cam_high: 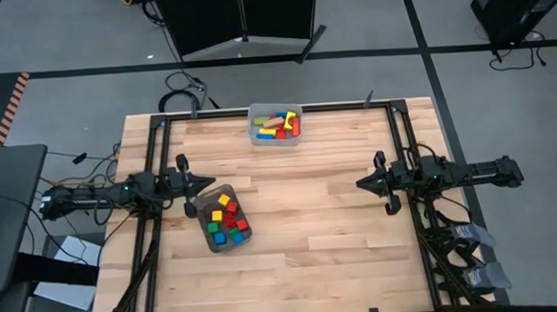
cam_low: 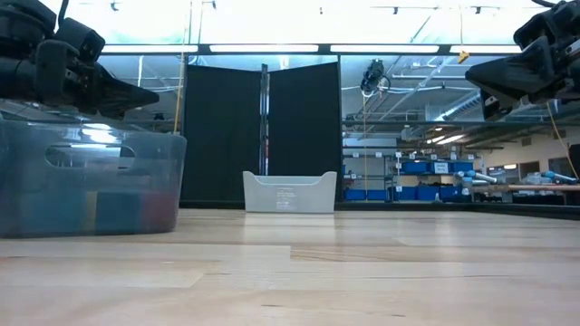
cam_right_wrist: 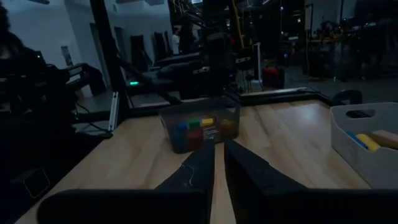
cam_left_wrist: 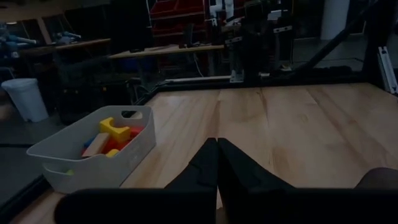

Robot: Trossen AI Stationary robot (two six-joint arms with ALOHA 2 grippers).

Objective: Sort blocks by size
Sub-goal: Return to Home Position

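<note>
Blocks (cam_high: 226,219) in dark tray (cam_high: 201,215) left of centre and pale bin (cam_high: 276,142) top centre | left gripper (cam_high: 206,183) closed, empty, just beside tray | right gripper (cam_high: 362,183) slightly open, empty, mid-right, well apart

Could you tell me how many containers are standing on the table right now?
2. A light grey bin stands midway along the far edge of the table; a dark tray sits left of centre. Both hold blocks.
</note>
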